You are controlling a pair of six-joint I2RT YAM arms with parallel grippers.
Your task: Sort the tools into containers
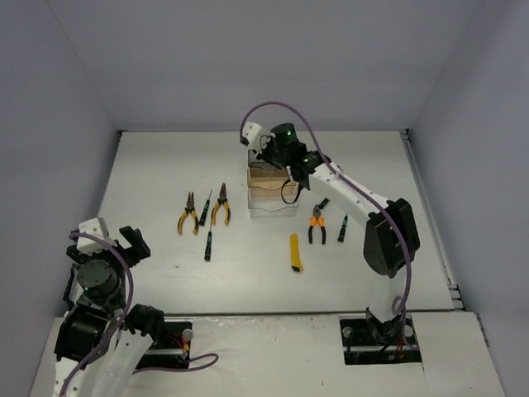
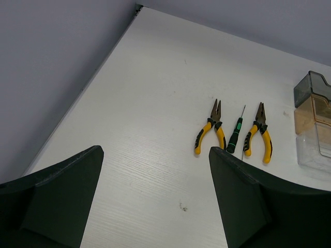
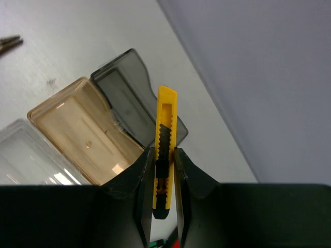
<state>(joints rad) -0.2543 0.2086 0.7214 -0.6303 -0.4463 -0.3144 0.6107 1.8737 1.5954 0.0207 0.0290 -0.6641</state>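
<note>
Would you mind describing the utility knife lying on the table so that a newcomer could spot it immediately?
From the row of bins at the middle of the white table, come toward its near edge. The utility knife lies there, just left of the orange-handled pliers. It is a straight yellow bar, unlike the forked pliers and thin dark screwdrivers.

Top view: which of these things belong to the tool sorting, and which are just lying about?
Part of the job:
- bins
- held knife, in the right gripper
- loose knife
- yellow pliers
- orange pliers
- screwdrivers

Not part of it:
- purple cables
- base plates
</note>
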